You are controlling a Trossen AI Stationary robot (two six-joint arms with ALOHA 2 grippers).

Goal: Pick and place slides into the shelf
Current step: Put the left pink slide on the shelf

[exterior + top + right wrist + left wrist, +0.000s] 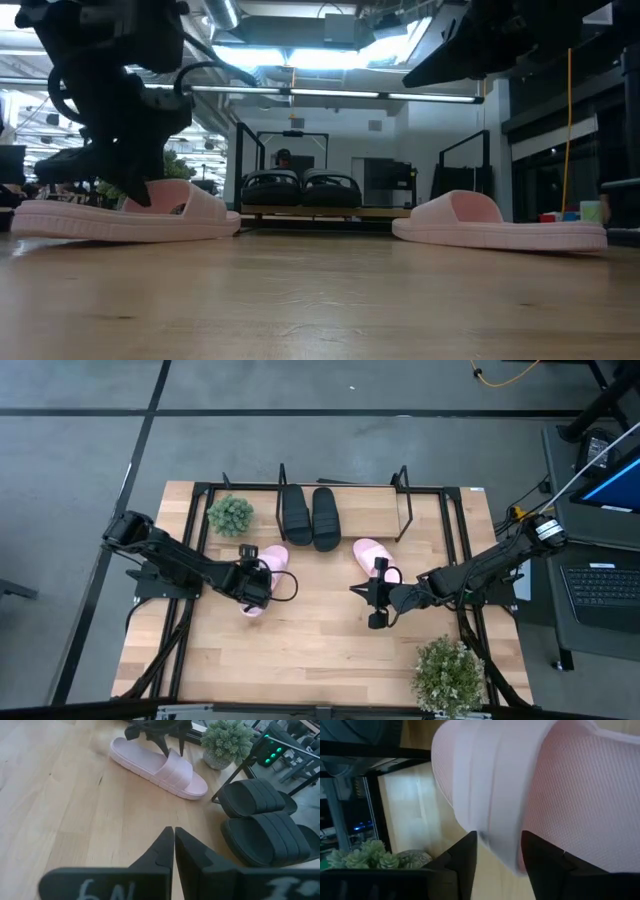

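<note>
Two pale pink slides lie sole-down on the wooden table: one at the left centre, one to its right. Two black slides lie side by side in the shelf at the far edge. My left gripper slants down onto the left pink slide, open. The slide's smooth pale band, its strap by the look of it, reaches between the fingers. My right gripper is shut with nothing in it. It hovers above the table just on the near side of the right pink slide. My left gripper has one finger on each side of the left pink slide's smooth band, slanting down from the table's left. I cannot tell whether either finger touches it. The slide lies flat on the table.
A small potted plant stands at the far left beside the shelf, and a larger one at the near right corner. A black frame runs around the table. There is bare wood between the pink slides and toward the near edge.
</note>
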